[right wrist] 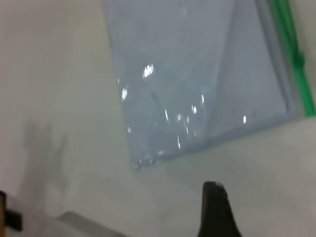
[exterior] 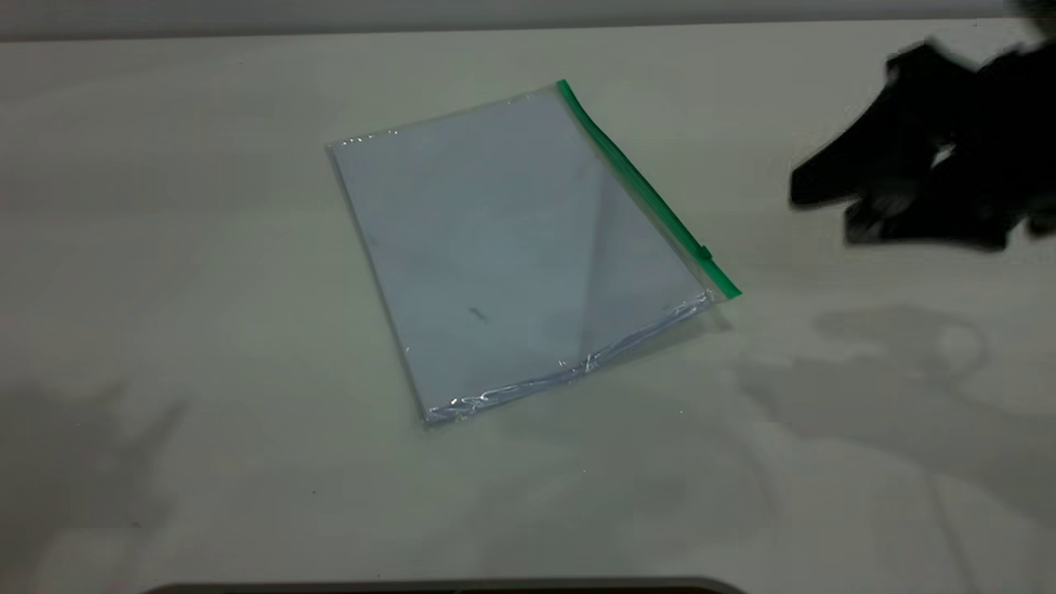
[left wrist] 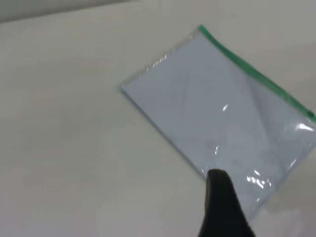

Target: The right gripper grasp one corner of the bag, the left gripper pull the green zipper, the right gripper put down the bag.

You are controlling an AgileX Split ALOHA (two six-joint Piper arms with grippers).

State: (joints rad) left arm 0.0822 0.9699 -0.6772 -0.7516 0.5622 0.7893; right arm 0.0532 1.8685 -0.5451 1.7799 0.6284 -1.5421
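Item: the bag (exterior: 511,247), flat on the worktop (exterior: 165,247), untouched. The green zipper (exterior: 639,186) ran along its right-hand long edge, slider tab (exterior: 704,252) near the front end. The corner of the bag (exterior: 726,290) pointed toward the right gripper (exterior: 825,210), which hung above the worktop, well apart to the right; jaw state could not be told. The left gripper (left wrist: 222,207): one finger visible in its wrist view, state untellable. The right arm judged nearer.

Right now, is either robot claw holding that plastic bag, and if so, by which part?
Nothing is held. The bag lies flat on the table, untouched. The right gripper hangs in the air beside its green zipper edge.
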